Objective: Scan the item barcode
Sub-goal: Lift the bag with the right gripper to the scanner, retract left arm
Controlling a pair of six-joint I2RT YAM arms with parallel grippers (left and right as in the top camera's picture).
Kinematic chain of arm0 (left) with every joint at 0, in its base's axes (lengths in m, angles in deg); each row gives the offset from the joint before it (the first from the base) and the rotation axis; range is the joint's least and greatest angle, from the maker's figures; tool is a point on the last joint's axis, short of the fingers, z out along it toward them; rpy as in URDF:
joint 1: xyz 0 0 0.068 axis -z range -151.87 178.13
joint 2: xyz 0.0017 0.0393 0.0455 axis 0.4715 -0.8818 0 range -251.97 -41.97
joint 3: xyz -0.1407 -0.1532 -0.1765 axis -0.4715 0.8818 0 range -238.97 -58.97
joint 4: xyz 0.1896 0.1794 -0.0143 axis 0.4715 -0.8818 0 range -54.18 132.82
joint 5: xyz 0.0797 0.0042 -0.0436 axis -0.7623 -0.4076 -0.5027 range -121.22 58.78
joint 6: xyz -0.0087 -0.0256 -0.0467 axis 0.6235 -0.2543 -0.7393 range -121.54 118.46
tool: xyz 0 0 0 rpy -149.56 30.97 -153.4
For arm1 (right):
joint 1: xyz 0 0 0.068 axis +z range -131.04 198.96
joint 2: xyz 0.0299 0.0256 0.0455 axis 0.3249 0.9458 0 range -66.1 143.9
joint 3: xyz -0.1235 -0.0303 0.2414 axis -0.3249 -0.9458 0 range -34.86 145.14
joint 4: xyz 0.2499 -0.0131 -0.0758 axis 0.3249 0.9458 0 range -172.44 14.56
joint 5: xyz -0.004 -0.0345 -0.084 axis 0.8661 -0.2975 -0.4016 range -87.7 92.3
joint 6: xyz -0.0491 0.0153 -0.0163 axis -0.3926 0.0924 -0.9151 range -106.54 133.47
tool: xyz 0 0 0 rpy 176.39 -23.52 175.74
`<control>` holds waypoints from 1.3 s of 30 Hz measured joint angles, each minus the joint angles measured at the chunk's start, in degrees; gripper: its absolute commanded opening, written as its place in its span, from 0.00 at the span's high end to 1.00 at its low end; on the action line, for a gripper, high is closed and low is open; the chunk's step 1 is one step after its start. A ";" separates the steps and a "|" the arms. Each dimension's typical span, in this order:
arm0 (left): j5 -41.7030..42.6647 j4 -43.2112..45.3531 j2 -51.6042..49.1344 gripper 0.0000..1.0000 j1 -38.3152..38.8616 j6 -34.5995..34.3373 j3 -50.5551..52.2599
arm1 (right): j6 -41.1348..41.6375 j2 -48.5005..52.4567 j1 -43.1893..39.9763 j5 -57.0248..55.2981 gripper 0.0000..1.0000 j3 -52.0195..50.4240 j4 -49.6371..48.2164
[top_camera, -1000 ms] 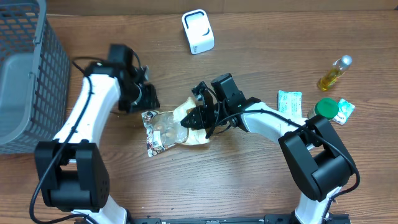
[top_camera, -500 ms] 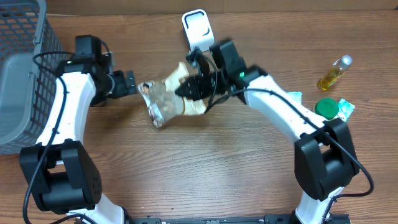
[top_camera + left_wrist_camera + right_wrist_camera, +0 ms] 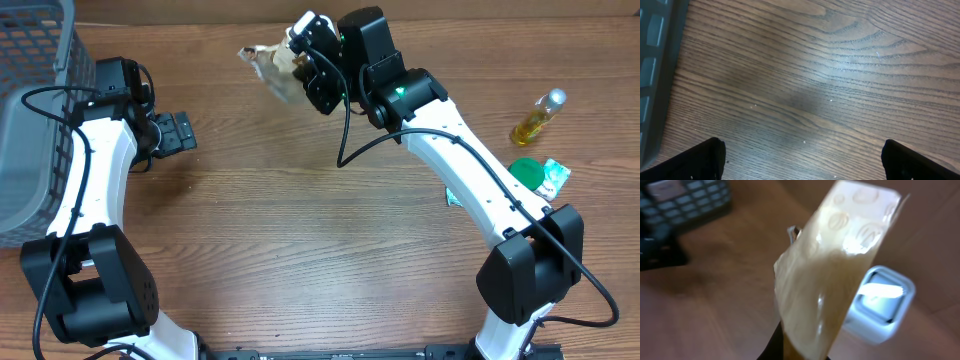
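Observation:
My right gripper (image 3: 312, 72) is shut on the item, a crinkled tan and clear packet (image 3: 268, 60), and holds it in the air at the back of the table. The white barcode scanner (image 3: 306, 24) stands just behind it, mostly hidden by the gripper. In the right wrist view the packet (image 3: 835, 270) stands up from the gripper (image 3: 800, 352), with the scanner's lit window (image 3: 881, 300) close behind on the right. My left gripper (image 3: 176, 132) is open over bare wood to the left, apart from the packet. Its fingertips (image 3: 704, 160) stand wide with nothing between them.
A grey wire basket (image 3: 30, 120) fills the left edge, and its wall (image 3: 655, 75) shows beside the left gripper. At the right lie a yellow bottle (image 3: 538, 117), a green lid (image 3: 525, 173) and small green packets (image 3: 558, 176).
My right gripper lifted the packet off the table and carried it back to the scanner. The left gripper let go of it, opened fully and drew away to the left.

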 measured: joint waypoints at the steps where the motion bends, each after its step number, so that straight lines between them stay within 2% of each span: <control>1: -0.11 0.00 0.00 0.00 0.00 0.00 0.00 | -1.86 0.15 0.00 -1.11 0.96 0.00 -1.46; 11: -0.37 0.07 0.00 0.01 0.00 0.00 0.00 | -18.78 7.63 0.04 -12.90 0.96 0.02 -16.72; 20: -0.35 0.02 0.00 0.00 0.00 0.00 0.00 | -23.65 12.92 0.04 -19.10 0.96 0.00 -30.86; 33: -0.35 0.04 0.00 0.00 0.00 0.00 0.00 | -24.30 15.58 -0.11 -19.85 0.96 0.00 -34.84; 39: -0.35 0.04 0.00 0.00 0.00 0.00 0.00 | -24.30 17.99 -0.11 -18.34 0.96 0.00 -32.09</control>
